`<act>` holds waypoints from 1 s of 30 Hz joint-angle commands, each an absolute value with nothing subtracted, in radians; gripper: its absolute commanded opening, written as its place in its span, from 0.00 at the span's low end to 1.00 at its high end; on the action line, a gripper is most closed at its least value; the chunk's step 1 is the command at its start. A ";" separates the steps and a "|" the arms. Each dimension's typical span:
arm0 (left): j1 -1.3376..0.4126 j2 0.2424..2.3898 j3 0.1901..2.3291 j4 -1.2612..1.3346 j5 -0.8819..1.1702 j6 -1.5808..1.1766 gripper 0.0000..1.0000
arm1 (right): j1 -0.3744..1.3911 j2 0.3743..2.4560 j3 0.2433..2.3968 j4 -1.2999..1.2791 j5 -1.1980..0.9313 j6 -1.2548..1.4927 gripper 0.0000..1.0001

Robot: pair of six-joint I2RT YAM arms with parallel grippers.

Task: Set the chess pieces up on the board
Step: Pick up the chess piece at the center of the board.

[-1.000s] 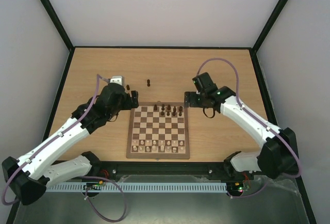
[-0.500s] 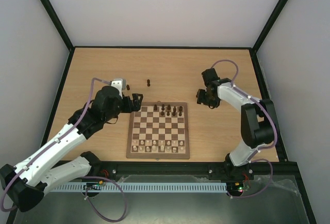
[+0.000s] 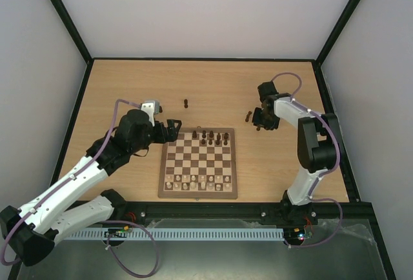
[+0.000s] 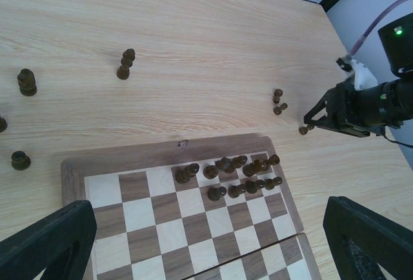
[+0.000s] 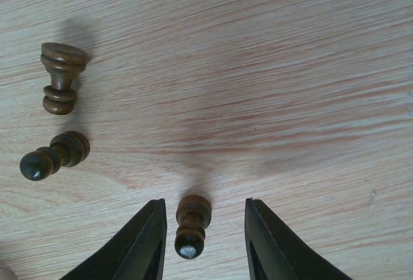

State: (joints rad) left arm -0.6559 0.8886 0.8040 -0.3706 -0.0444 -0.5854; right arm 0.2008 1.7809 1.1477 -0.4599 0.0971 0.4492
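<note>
You will find nothing to read in any of these views. No lettering, number, brand or label is legible on the board (image 3: 197, 161), nor on anything else around it.
</note>
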 commanded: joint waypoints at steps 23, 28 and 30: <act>-0.650 0.899 0.782 -0.339 -0.035 -0.590 1.00 | 0.277 1.673 1.140 -0.535 0.119 0.442 0.02; -0.650 0.891 0.788 -0.357 -0.062 -0.597 1.00 | 0.405 1.584 1.204 -0.625 0.135 0.446 0.02; -0.650 0.884 0.789 -0.363 -0.076 -0.602 1.00 | 0.462 1.554 1.234 -0.655 0.126 0.456 0.02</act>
